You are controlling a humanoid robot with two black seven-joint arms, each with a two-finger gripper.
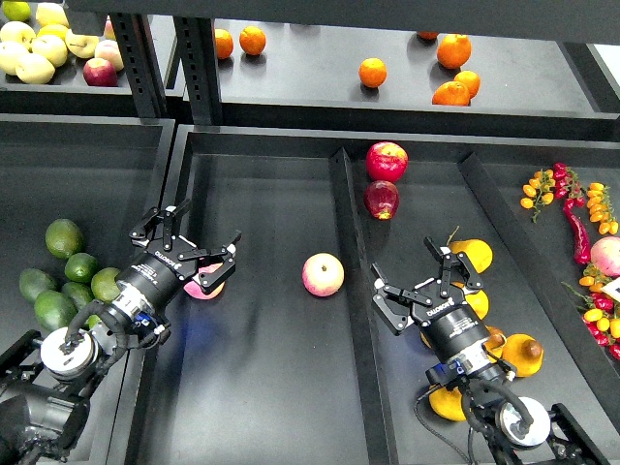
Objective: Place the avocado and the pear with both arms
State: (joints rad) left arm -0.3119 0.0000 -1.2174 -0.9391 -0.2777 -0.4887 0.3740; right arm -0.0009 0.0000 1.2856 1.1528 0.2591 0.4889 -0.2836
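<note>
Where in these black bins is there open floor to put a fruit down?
The middle bin is mostly bare: open floor below and above the pink apple, between the left tool and the divider. Crowded: around the right tool among the yellow pears.

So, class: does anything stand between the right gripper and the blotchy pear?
Partly. The blotchy pear lies back beside the right arm, behind the open right gripper, which points away from it. A yellow pear sits roughly on the line between them, beside the gripper's body.
</note>
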